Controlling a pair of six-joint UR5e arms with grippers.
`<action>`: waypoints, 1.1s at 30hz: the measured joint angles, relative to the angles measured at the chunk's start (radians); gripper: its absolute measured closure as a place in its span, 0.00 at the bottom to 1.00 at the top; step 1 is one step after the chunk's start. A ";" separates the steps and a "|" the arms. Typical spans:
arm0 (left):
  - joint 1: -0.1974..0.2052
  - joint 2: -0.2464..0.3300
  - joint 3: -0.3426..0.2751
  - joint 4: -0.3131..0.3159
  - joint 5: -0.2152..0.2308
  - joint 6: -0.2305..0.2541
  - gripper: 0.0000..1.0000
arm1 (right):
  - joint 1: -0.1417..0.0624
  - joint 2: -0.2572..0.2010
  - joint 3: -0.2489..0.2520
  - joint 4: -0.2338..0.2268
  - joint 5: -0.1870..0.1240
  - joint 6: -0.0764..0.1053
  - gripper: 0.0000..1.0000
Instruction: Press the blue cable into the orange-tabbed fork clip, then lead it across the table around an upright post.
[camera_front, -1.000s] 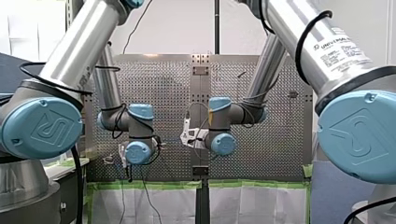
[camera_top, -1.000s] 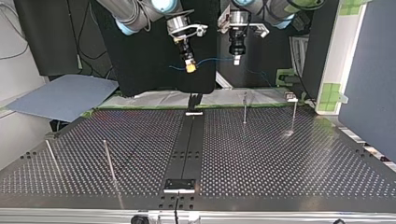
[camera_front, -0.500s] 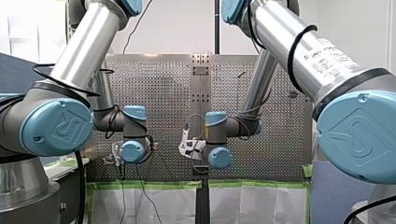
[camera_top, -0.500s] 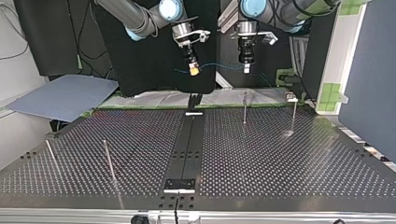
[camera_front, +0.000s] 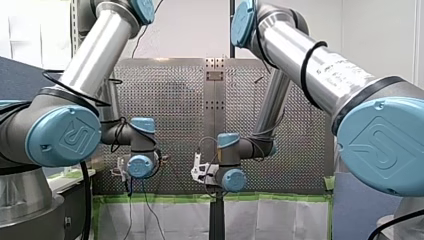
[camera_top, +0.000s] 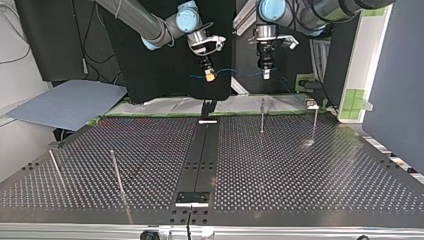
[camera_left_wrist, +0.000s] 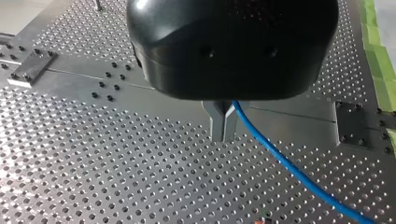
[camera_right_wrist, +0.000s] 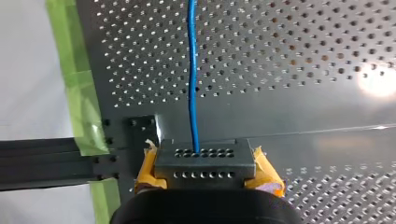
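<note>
Above the table (camera_left_wrist: 93, 154), my left fingers (camera_left_wrist: 215, 121) and half-hidden right fingers (camera_right_wrist: 147, 172) both pinch the blue cable (camera_left_wrist: 280, 161).

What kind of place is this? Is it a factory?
Most likely a robot lab or test bench. My silver-and-blue left arm and right arm reach over a perforated metal table with thin upright metal posts, holding a thin blue cable between them.

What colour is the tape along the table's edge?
Green. The tape shows best in the right wrist view.
</note>
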 joint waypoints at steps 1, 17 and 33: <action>0.001 -0.013 0.003 0.013 0.000 -0.002 1.00 | -0.002 0.001 -0.004 0.007 -0.003 -0.003 1.00; 0.019 -0.160 0.017 0.102 -0.037 0.027 1.00 | -0.034 0.003 -0.063 0.079 -0.031 -0.016 1.00; 0.037 -0.164 0.109 0.035 0.004 0.043 1.00 | -0.073 0.028 -0.099 0.081 -0.096 -0.022 1.00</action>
